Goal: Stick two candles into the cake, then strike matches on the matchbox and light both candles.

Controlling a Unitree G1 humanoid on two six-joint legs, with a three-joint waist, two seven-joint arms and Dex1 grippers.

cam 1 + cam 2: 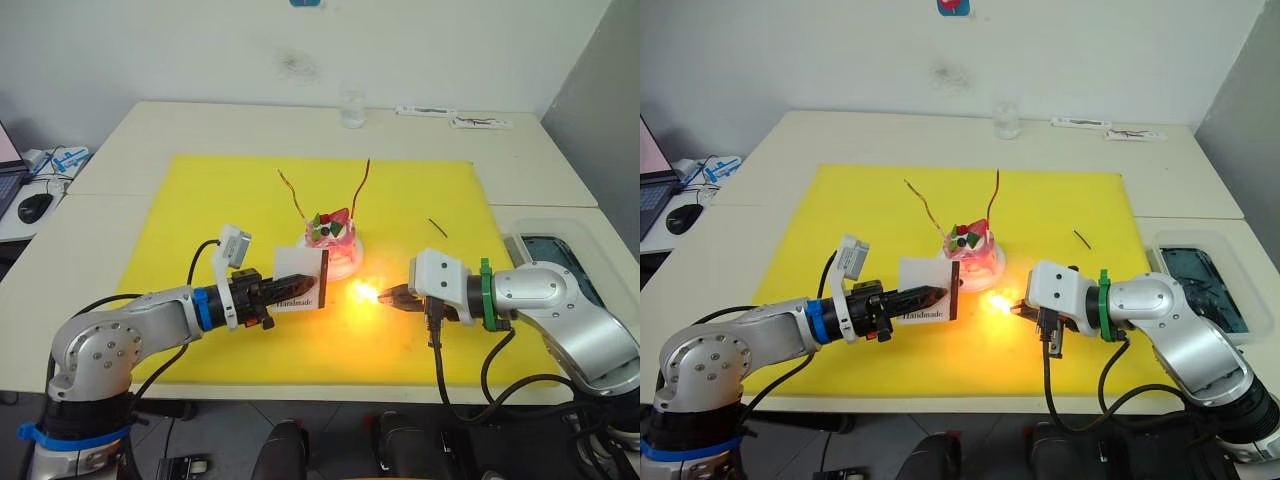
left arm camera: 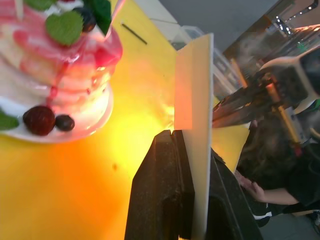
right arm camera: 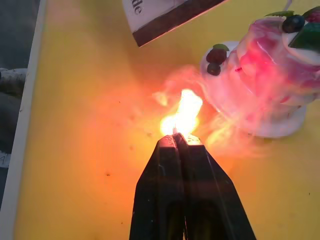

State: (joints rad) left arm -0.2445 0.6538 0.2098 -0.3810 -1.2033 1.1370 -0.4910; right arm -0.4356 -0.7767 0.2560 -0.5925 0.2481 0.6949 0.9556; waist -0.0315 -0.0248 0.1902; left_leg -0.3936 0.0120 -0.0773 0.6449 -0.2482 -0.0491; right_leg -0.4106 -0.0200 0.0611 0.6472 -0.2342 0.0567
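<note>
The pink-and-white cake (image 1: 332, 240) stands on its white plate in the middle of the yellow mat (image 1: 200, 200). Two thin wavy candles (image 1: 292, 192) (image 1: 362, 185) stick up out of it, leaning apart. My left gripper (image 1: 264, 292) is shut on the white matchbox (image 1: 300, 278), holding it upright just left of the cake, black strip towards the cake. My right gripper (image 1: 392, 296) is shut on a match whose tip burns with a bright flame (image 3: 182, 112), low over the mat just in front of the plate. A second match (image 1: 437, 227) lies on the mat to the right of the cake.
A clear glass (image 1: 352, 108) stands at the back of the table, with flat white items (image 1: 480, 122) at the back right. A tray (image 1: 560, 255) sits at the right edge. A mouse (image 1: 35, 207) lies on a side desk at the left.
</note>
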